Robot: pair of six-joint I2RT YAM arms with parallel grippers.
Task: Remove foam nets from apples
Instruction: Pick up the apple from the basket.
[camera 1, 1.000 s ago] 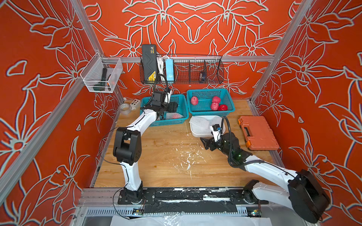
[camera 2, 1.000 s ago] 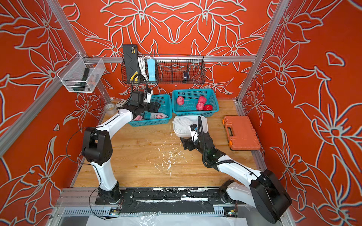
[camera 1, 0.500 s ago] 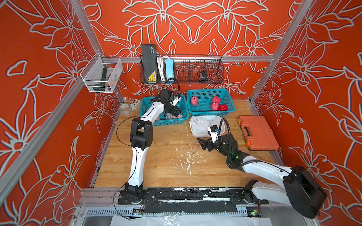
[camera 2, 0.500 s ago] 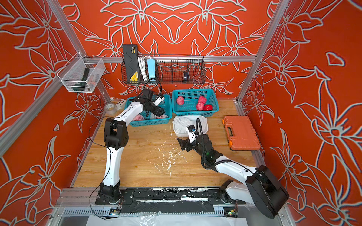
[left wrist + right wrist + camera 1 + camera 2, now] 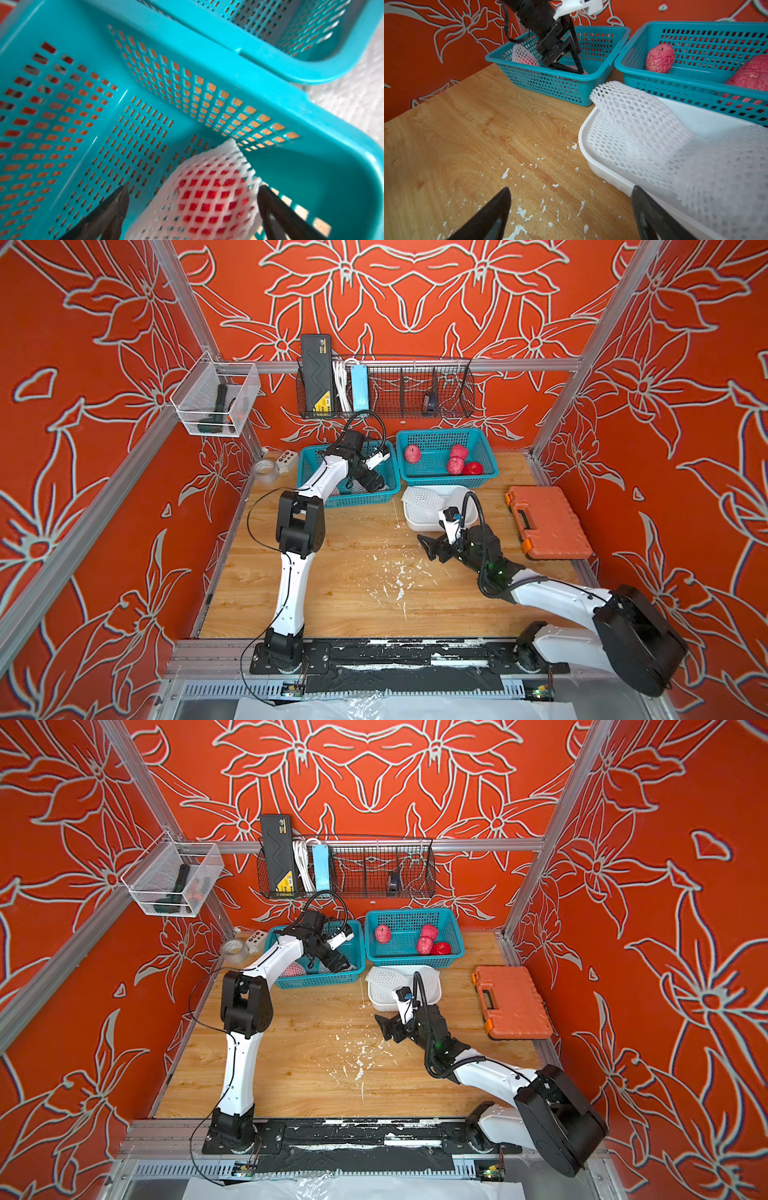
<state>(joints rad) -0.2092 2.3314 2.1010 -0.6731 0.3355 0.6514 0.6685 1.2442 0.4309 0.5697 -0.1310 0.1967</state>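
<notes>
My left gripper (image 5: 193, 198) is down inside the left teal basket (image 5: 316, 499), open. A foam net (image 5: 209, 187) with a red apple (image 5: 207, 195) showing through it lies between the fingers. One fingertip (image 5: 266, 197) touches the net's edge and the other stands apart. Another netted apple (image 5: 294, 970) lies in the same basket. Several bare apples (image 5: 412, 454) sit in the right teal basket (image 5: 440, 481). Empty foam nets (image 5: 633, 128) fill the white tray (image 5: 602, 166). My right gripper (image 5: 428, 545) hangs open and empty over the table beside the tray.
An orange tool case (image 5: 546, 522) lies at the table's right edge. A tape roll (image 5: 266, 468) and a small switch box sit at the back left. White foam flakes (image 5: 399, 576) litter the wood. A wire rack and a clear bin hang on the walls.
The left arm has swung its gripper down toward the right end of the left basket, and its jaws have widened. My right gripper has drifted slightly left, still open.
</notes>
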